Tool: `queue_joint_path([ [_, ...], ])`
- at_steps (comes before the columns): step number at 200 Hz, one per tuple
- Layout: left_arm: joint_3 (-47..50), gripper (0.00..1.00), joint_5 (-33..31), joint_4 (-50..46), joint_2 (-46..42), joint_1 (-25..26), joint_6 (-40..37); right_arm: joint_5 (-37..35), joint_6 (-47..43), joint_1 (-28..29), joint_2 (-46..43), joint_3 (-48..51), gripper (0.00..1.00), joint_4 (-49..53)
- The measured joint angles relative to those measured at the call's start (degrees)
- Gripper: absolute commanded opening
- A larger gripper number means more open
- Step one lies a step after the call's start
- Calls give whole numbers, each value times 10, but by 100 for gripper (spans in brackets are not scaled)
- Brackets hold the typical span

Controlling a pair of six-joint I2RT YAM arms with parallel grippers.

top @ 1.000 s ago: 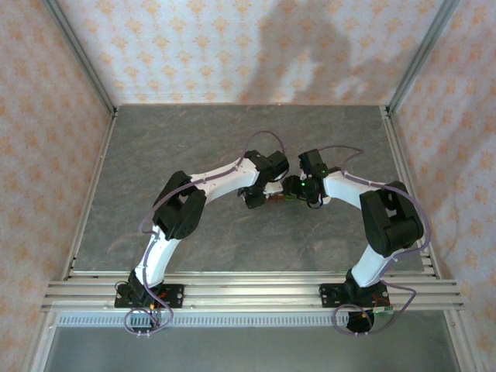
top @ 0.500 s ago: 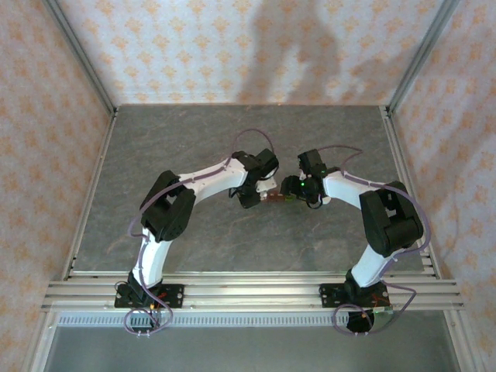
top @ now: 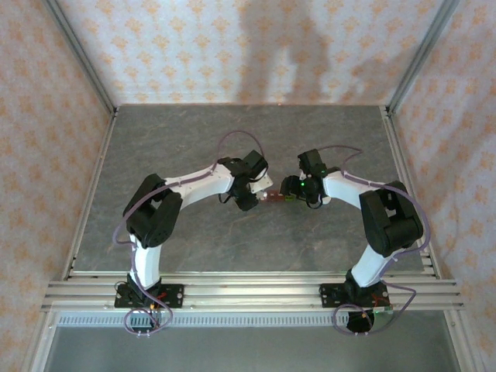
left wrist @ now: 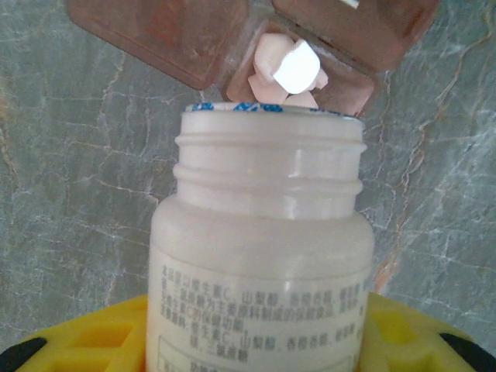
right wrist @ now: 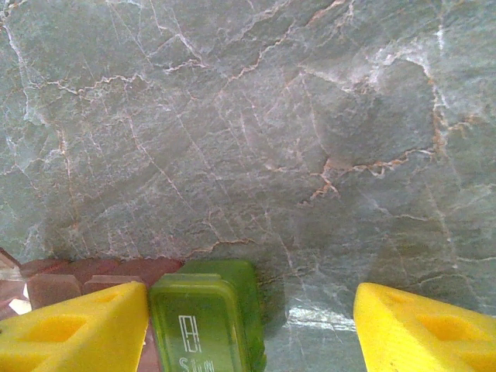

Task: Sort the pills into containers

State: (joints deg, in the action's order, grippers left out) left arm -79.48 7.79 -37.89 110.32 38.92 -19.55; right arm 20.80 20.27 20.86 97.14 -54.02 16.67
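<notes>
Pill sorting: bottle at containers, mid-table

Containers [top: 277, 198]: the strip is lying on the table [top: 194, 139] near its middle, between the two grippers. In the left wrist view, one red-brown compartment [left wrist: 341, 85] is standing open and holding a heap of pale pills [left wrist: 288, 68]. A red-brown flap [left wrist: 155, 35] is spreading out beside it. In the right wrist view, the green compartment [right wrist: 203, 314] is sitting with its lid down, embossed marks showing on top. It is joining a red-brown neighbour [right wrist: 85, 273] at its side.

Left gripper [top: 249, 195]: it is pinching the bottle [left wrist: 260, 248] between its yellow fingers [left wrist: 85, 337]. The bottle is white and uncapped, with its printed label facing the camera. Its mouth is pointing at the open compartment, with the rim lying just short of the pills. Whether the rim is touching the strip cannot be told.

Right gripper [top: 298, 191]: its jaws are standing spread, gripping nothing. One yellow finger [right wrist: 77, 325] is lying just beside the green compartment and over the red-brown part. The other finger [right wrist: 422, 322] is resting well apart from it, with bare table between. The green compartment is thus sitting inside the gap, against one side.

Table: grey veined stone surface, carrying the strip and both arms' reach.
</notes>
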Motion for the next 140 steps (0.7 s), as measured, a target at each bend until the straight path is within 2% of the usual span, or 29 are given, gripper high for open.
queue_joint_path([
  [38,68,0,31,87,-55,-12,15,0,0,0,0,0,70,0],
  [80,155,0,69,226,-115,-22,46,-4,1,0,-7,0,71,5],
  [140,210,0,116,421,-177,-28,116,-44,11,0,-79,-31,72,58],
])
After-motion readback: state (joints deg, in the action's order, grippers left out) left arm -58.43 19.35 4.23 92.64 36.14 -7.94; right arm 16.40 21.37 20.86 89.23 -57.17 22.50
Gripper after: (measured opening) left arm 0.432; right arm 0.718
